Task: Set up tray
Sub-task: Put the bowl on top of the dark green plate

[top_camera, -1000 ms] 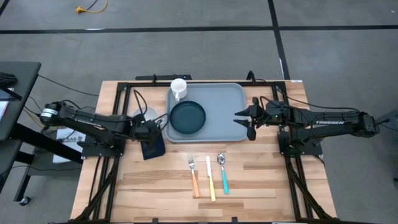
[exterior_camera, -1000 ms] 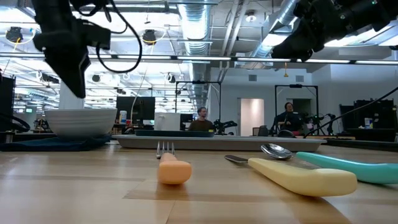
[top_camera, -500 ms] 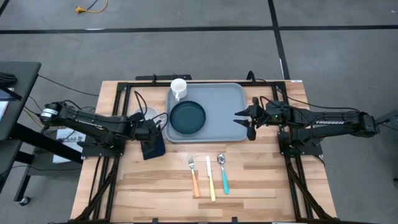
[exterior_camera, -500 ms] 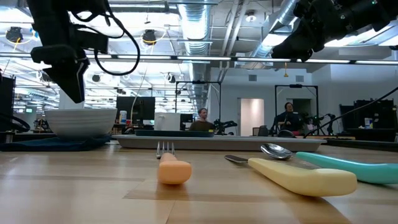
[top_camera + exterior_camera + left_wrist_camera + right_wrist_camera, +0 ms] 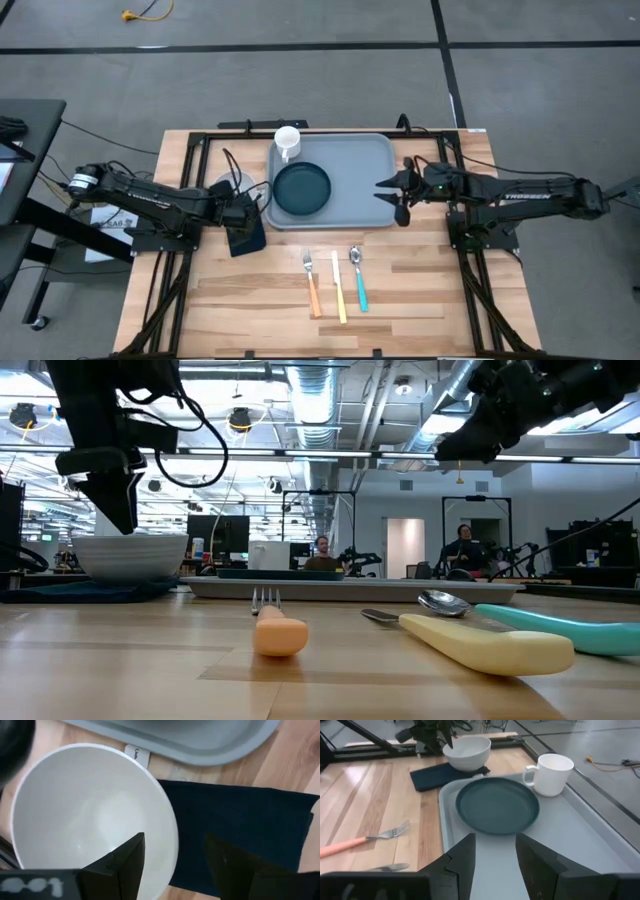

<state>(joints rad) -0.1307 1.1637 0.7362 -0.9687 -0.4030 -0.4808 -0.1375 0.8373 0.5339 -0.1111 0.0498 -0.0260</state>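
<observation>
I see a wooden worktop (image 5: 420, 285) in an open workshop: one tray (image 5: 355, 180), three utensils at 6 o'clock; left hand (image 5: 172, 857) and right hand (image 5: 495, 852) both open, empty.

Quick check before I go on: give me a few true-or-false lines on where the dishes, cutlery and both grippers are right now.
1. The dark teal plate sits on the tray. True.
2. The white mug stands on the wooden table, off the tray. False: it stands on the tray, beside the plate.
3. The left gripper is open above the white bowl, its fingers either side of the rim. True.
4. The white bowl is already on the tray. False: it rests off the tray, partly on the dark blue napkin.
5. The right gripper is shut on the fork. False: it is open over the tray; the fork lies on the table.
</observation>
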